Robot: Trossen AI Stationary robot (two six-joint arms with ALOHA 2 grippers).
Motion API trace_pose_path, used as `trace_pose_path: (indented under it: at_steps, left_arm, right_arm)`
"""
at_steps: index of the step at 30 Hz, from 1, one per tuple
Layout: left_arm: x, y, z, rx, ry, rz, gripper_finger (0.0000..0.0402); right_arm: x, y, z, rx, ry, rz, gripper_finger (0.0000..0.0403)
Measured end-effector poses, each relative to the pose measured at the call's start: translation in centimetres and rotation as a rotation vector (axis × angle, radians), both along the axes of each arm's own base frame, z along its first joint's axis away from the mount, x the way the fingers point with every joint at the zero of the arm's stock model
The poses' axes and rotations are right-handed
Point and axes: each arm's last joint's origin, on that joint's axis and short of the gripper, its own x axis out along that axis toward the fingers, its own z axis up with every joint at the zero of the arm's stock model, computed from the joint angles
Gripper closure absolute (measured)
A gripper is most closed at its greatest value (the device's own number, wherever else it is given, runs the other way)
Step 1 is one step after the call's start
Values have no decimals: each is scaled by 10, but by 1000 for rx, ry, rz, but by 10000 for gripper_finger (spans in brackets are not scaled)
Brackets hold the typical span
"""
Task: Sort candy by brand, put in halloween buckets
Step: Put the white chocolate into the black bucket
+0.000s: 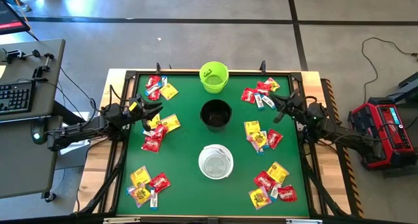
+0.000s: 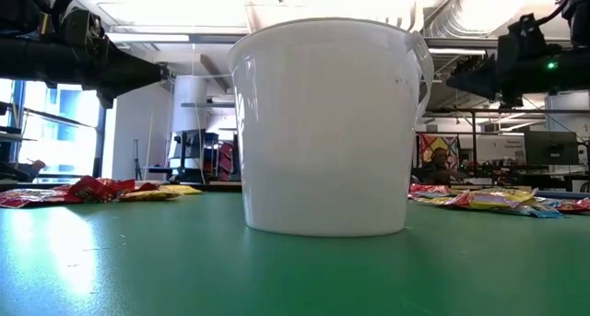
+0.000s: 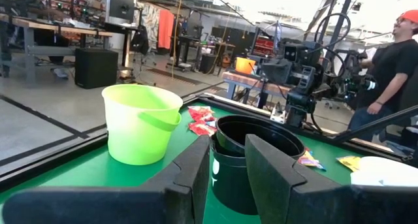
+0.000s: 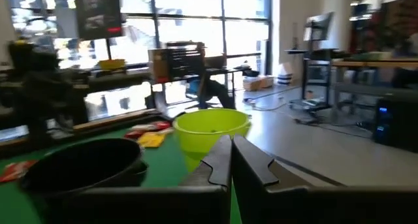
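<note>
The high view looks straight down on the whole green table (image 1: 183, 178), with three buckets in a line from twelve to six o'clock. The low view sits at tabletop height, very close to the white bucket (image 2: 327, 127). The left wrist view faces across the table past the lime bucket (image 3: 140, 123) and black bucket (image 3: 258, 155); the right wrist view shares both.

Both arms are dark jointed links with black cables, the left arm (image 1: 98, 123) carrying a yellow marking.
</note>
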Motion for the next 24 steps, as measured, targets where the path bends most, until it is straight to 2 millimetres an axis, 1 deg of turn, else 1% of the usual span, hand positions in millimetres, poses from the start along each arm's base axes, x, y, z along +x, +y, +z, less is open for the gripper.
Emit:
trace_pose_path:
  at_steps: [4,7,13,16,21,24]
  left_arm:
    - [0,0,1,4,-14,0,312]
    - [0,0,1,3,-13,0,312]
    - [0,0,1,4,-15,0,312]
    - [0,0,4,10,-37,0,312]
    - [-1,0,8,20,-82,22,312]
    - [-1,1,8,17,-83,53,312]
  right_arm:
    - [0,2,3,-5,-6,38,402]
    - [0,3,12,-9,-28,48,402]
    - [4,1,23,19,25,22,402]
    - [9,-2,25,38,70,-22,402]
    - [20,-6,28,71,143,-27,402]
    - [27,-11,30,162,186,-83,402]
